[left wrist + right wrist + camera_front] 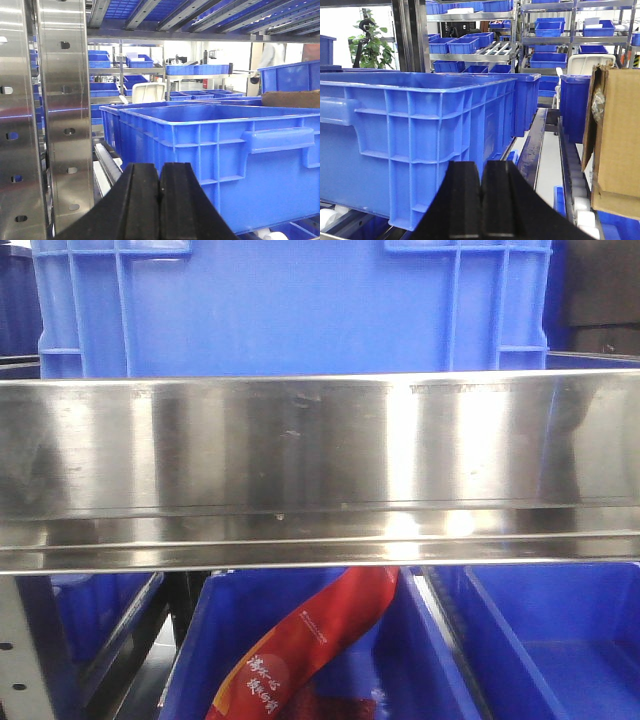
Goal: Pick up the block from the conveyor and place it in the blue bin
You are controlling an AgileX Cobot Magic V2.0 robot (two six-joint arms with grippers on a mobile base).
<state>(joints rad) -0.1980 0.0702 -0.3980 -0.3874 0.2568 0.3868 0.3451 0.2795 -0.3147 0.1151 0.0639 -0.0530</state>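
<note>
A: In the left wrist view, your left gripper (160, 200) points level, out toward the blue bin (220, 165). Its two black pads (142, 200) are pressed flat together with nothing between them.

B: And the other arm?

A: In the right wrist view, your right gripper (481, 200) holds the same level pose, its pads (501, 200) likewise closed on nothing. The blue bin (415, 145) fills the left of that view; a cardboard box (615, 145) stands at the right edge, apart from the bin.

B: Where do you find the block and the conveyor?

A: No block shows in any view; roller conveyor tracks show in both wrist views. The front view is crossed by a stainless steel rail (320, 470), with the blue bin (290, 305) behind and above it. Below the rail sit lower blue bins (540, 640); one holds a red packet with printed lettering (310, 650), lying tilted.

B: What flanks the left gripper?

A: A perforated steel upright (65, 110) stands at the left, beside the bin.
</note>
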